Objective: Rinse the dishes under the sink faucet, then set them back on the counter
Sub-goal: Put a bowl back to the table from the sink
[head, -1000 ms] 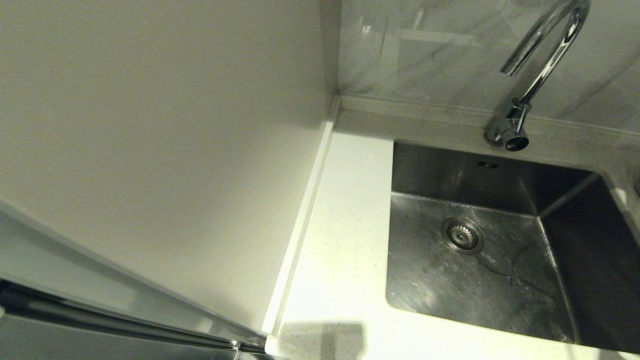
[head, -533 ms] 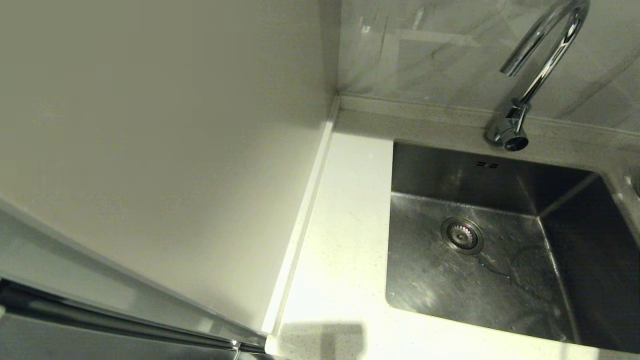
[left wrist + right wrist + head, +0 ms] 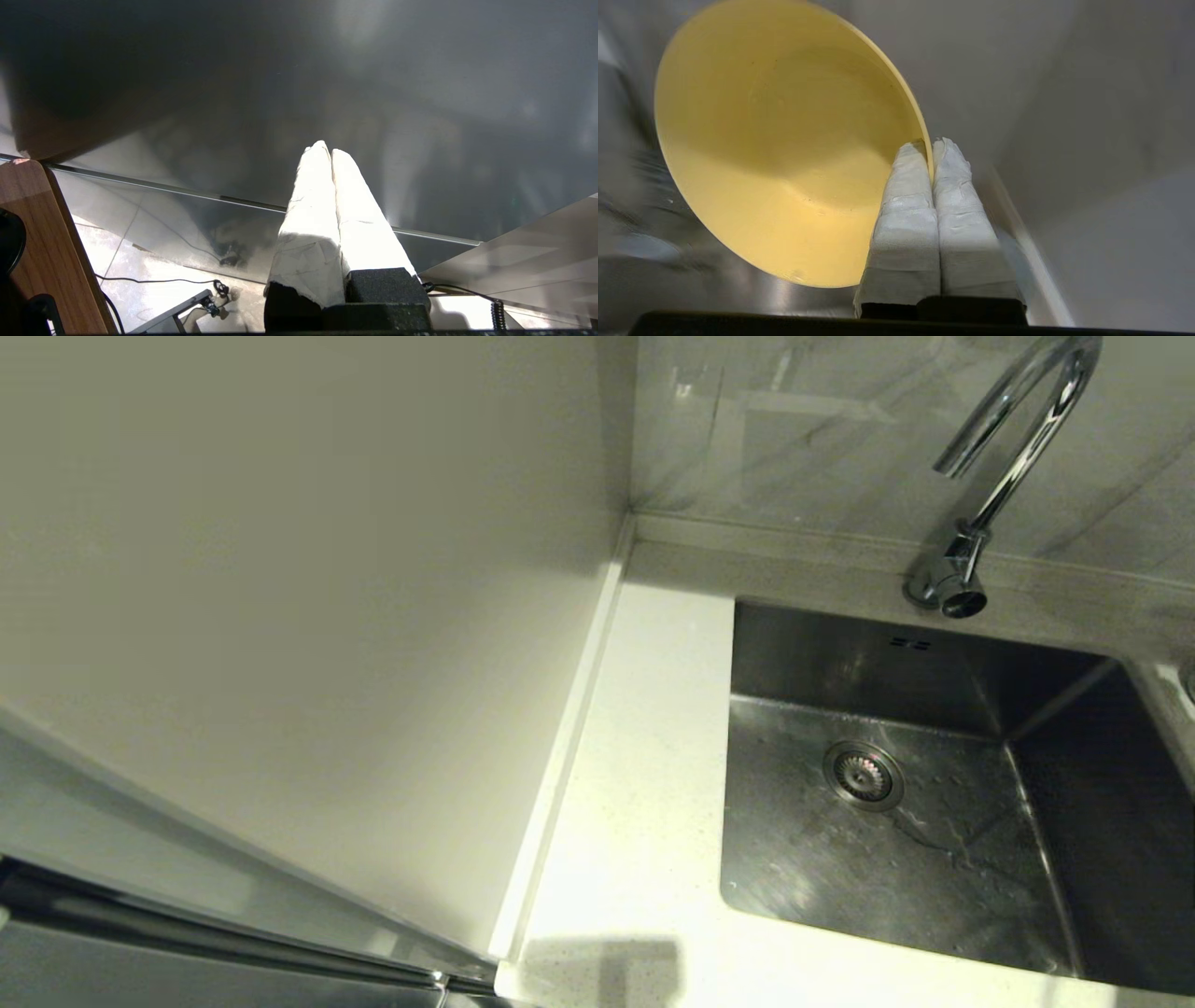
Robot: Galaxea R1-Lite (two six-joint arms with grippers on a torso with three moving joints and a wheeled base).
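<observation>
In the right wrist view my right gripper (image 3: 930, 156) is shut on the rim of the yellow bowl (image 3: 784, 158), which hangs tilted over blurred steel; neither shows in the head view. The steel sink (image 3: 794, 859) lies at the right of the head view, wet around its round drain (image 3: 863, 775), with no dish in it. The chrome faucet (image 3: 1013, 448) arches over the sink's back edge. White counter (image 3: 635, 775) runs along the sink's left side. The pale blue and pale pink bowls are out of view. My left gripper (image 3: 327, 150) is shut on nothing, low beside a dark panel.
A tall pale panel (image 3: 299, 616) fills the left half of the head view beside the counter's raised edge strip (image 3: 569, 737). Grey marbled wall tiles (image 3: 803, 420) stand behind the faucet. The left wrist view shows floor, cables (image 3: 154, 281) and a wooden edge (image 3: 37, 233).
The water trails on the sink floor have shifted slightly. The reflections on the wall tiles and the light and dark patch at the right edge of the head view have also changed.
</observation>
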